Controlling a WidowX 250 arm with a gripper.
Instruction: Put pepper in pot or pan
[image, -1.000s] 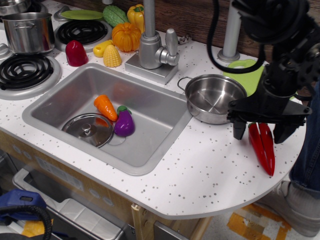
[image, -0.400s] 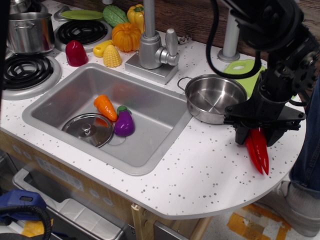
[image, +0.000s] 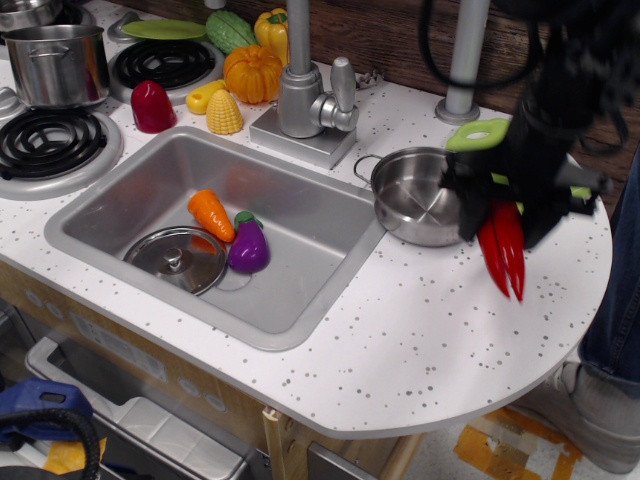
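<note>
Beside steel pot (image: 415, 195), jaws pinching red pepper (image: 503, 250), tip hanging above counter (image: 400, 330); no readable writing.

- Single view, set high in front of the counter (image: 420, 340), angled down and toward the back wall.
- Medium distance: takes in the sink (image: 300, 215) at centre, stove burners (image: 45, 145) at left, rounded counter end at right.
- No second view to overlap.
</note>
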